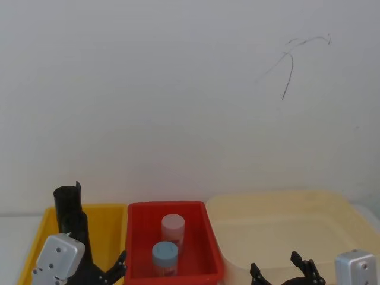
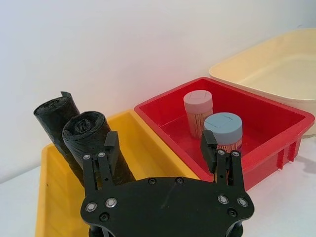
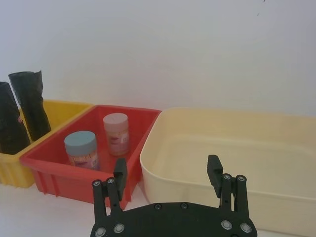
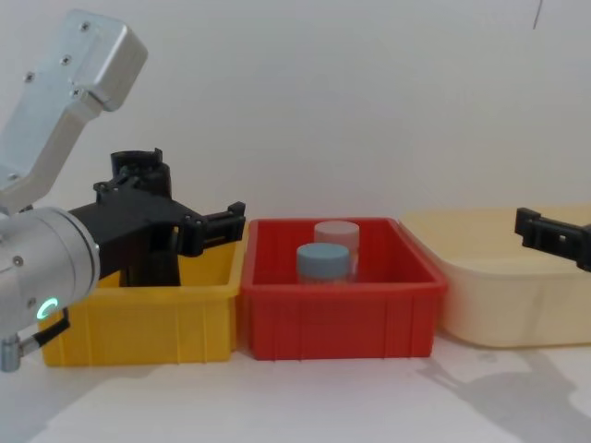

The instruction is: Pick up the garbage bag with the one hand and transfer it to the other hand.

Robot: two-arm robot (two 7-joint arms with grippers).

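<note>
The garbage bag [image 2: 85, 132], a thick black crinkled roll with a rounded top, stands in the yellow bin [image 2: 54, 197] and shows at the edge of the right wrist view [image 3: 9, 123]. A slimmer black roll [image 2: 53, 112] with a notched top stands just behind it. My left gripper [image 2: 160, 148] hovers open over the yellow bin's near side, one finger [image 2: 109, 148] close beside the garbage bag and not touching it. It also shows low in the head view [image 1: 110, 272] and the chest view [image 4: 203, 226]. My right gripper [image 3: 167, 170] is open and empty at the cream tub's near edge [image 1: 276, 266].
A red bin [image 1: 139, 237] between the yellow bin and the cream tub [image 1: 285, 219] holds a pink-lidded jar [image 1: 173, 228] and a blue-lidded jar [image 1: 164, 255]. A white wall stands right behind the bins. White table lies in front of them.
</note>
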